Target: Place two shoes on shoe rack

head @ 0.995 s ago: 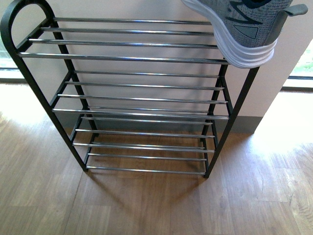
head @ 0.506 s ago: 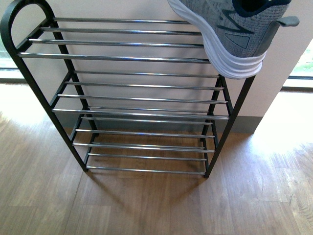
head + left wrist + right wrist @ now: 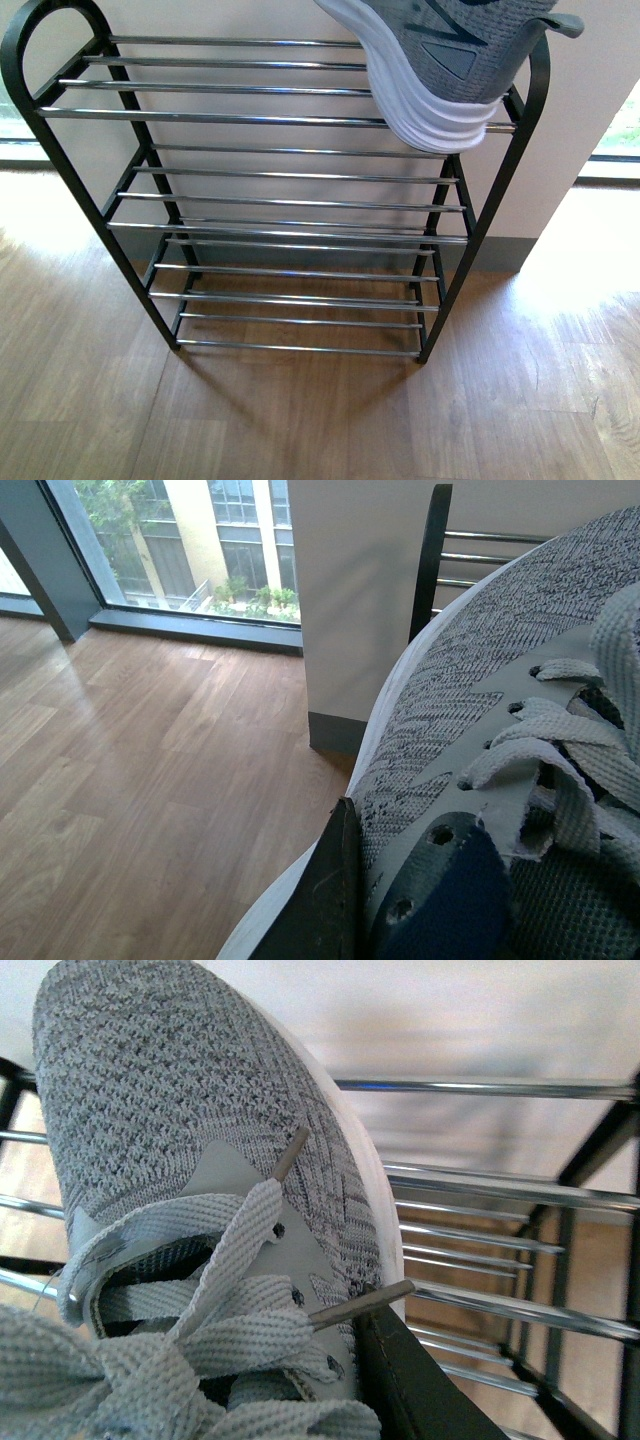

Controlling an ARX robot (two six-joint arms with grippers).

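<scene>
Wood-plank floor (image 3: 300, 420) is running under everything, w/ a pale wall (image 3: 250, 20) standing behind and bright windows (image 3: 200, 550) showing at both sides; daylight is glaring on the boards at R. Against that wall the shoe rack (image 3: 250, 118) is standing: black frame, rounded top corners, chrome bars in four tiers. L gripper (image 3: 338, 880) is showing only one dark finger, which is pressing on the side of the L-arm shoe (image 3: 480, 710) by its collar. It's apparently gripping it, other finger hidden. That shoe is showing grey knit, grey laces, dark-blue lining & a white sole edge. Its toe is pointing toward the wall near a black rack post, w/ the long axis running away from the wrist cam. R-arm shoe (image 3: 440, 60), same grey knit w/ thick white ribbed sole & dark triangular side mark, is sitting over the top tier's R end. Its heel is overhanging the front bar, toe heading back-left out of frame, axis lying diagonal; contact w/ the bars I can't tell. R gripper (image 3: 410, 1380) is likewise clamping that shoe's side by the laces, one finger visible.
</scene>
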